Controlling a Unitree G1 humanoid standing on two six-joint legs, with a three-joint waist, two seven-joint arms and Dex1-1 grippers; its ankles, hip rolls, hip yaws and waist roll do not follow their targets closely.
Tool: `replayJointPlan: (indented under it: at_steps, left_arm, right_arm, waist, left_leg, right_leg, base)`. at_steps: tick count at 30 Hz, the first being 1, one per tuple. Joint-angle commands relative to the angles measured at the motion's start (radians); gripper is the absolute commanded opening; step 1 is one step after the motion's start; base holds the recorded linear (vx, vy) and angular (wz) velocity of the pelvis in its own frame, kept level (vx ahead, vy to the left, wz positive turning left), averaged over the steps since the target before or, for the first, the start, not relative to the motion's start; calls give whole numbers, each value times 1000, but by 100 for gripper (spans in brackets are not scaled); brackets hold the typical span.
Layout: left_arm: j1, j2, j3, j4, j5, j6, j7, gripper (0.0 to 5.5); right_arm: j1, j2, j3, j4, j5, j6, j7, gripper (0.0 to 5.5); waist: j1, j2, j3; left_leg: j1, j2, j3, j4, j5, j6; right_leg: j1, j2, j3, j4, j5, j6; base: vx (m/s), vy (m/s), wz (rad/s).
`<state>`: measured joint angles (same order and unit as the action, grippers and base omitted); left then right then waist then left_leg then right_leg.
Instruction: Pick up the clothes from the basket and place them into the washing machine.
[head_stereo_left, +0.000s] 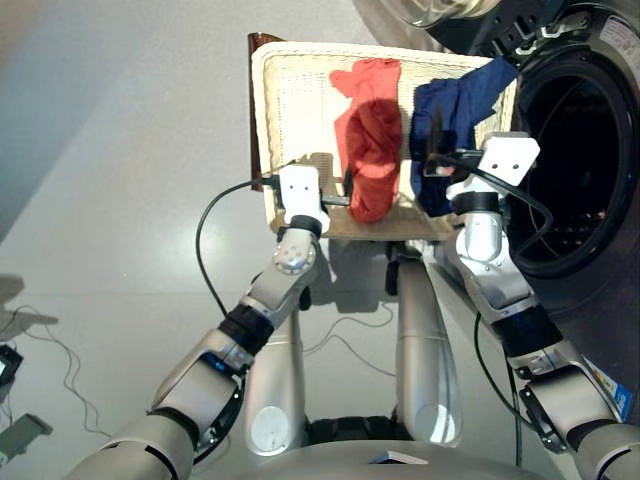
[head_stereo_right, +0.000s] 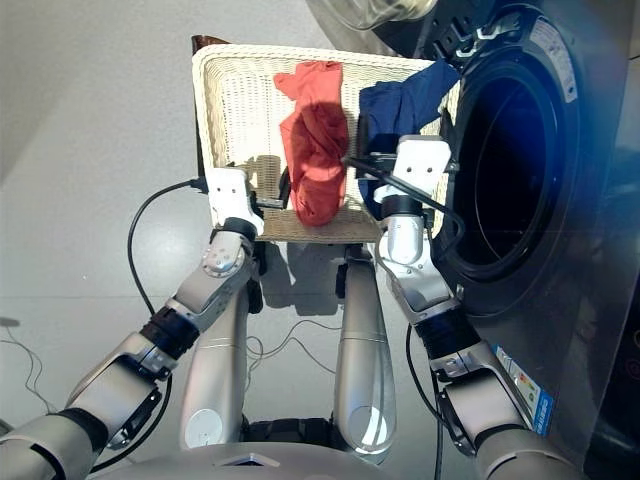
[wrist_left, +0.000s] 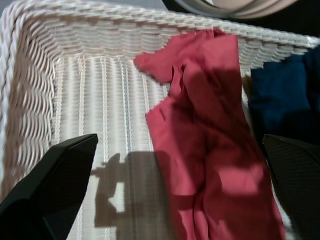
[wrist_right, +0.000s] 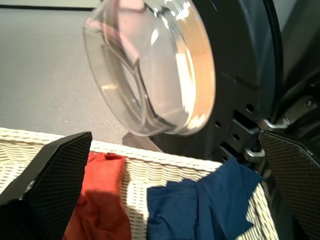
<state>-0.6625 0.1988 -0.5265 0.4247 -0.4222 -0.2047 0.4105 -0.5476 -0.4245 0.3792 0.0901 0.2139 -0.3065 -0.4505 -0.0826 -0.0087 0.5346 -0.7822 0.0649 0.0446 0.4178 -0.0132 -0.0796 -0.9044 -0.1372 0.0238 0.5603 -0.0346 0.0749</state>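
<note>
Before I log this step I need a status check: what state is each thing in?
washing machine: drum open
porthole door: swung open
basket: holds two garments
coral-red garment: lying in the basket, not gripped
navy blue garment: draped over the basket's rim by the drum
left gripper: open
right gripper: open
</note>
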Motion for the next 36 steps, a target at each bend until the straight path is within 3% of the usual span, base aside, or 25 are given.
replayJointPlan:
  at_steps: [1, 6, 15, 25, 36]
  left_arm:
    - [-18, 2, 50, -66, -5, -66, 45, 550]
    - [26, 29, 98, -198, 27, -100, 53, 550]
    - [63, 50, 129, -391, 22, -135, 25, 550]
    - [28, 25, 98, -404, 8, -127, 11, 550]
    - [6, 11, 95, -586, -64, -159, -26, 550]
  right_arm:
    - [-47, -32, 10, -85, -35, 8, 9, 550]
    - [-152, -27, 42, 91, -30, 46, 35, 550]
    - [-347, 109, 52, 465, 114, 68, 51, 550]
    - [-342, 135, 48, 431, 119, 70, 50, 550]
    - [-469, 251, 103, 715, 173, 126, 109, 550]
  waist:
    - [12, -21, -15]
    - [32, -7, -15]
    - [79, 36, -15]
    - [78, 20, -15]
    - [103, 44, -15]
  left_leg:
    - [-15, 7, 26, 68, -34, 9]
    - [-22, 4, 20, 67, -32, 8]
    - [-41, -6, 12, 59, -27, 5]
    - [-59, -10, 5, 54, -22, 8]
    - [-91, -9, 8, 65, -26, 3]
  right_leg:
    - [52, 8, 20, -41, 50, 46]
    - [51, 8, 17, -50, 53, 41]
    - [43, 3, 8, -57, 53, 36]
    - [30, 1, -2, -58, 54, 35]
    - [-2, 3, 3, -57, 53, 33]
  base:
    - [0, 0, 0]
    - [0, 0, 0]
    - [0, 0, 0]
    - [1, -1, 21]
    - [0, 0, 0]
